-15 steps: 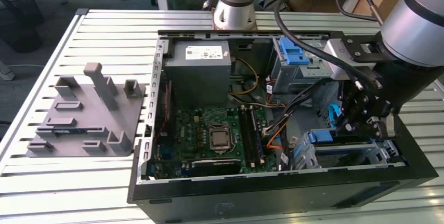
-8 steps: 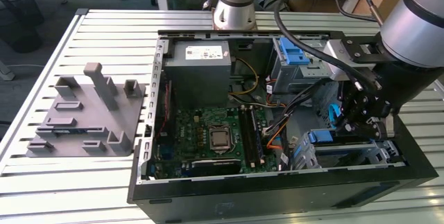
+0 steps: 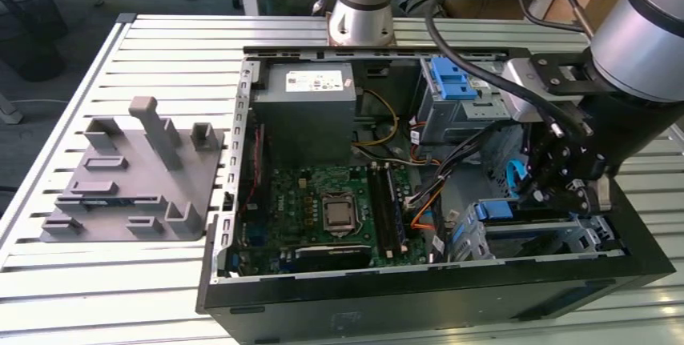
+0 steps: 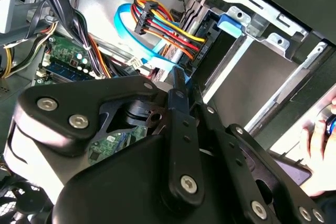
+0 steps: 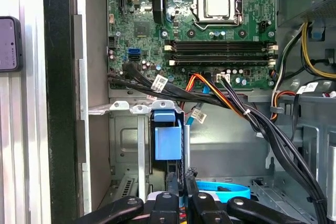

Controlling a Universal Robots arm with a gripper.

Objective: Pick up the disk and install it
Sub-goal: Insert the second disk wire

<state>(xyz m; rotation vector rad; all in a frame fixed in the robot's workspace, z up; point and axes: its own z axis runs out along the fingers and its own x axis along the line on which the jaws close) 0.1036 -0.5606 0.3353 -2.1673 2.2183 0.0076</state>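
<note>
The disk (image 5: 169,141), seen by its blue carrier, stands on edge in the drive cage (image 5: 126,145), directly ahead of the gripper (image 5: 180,179), whose fingers pinch together on its rear edge.

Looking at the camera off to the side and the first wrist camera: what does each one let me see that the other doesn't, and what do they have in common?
The exterior view gives the wider setting: the slatted table, a grey moulded tray beside the open computer case, the grey power supply box and the arm.

The first wrist view gives fine detail: white tags on the black cables and a small blue socket.

Both show the green motherboard, the blue plastic part in the metal drive cage, and the gripper close to it.
</note>
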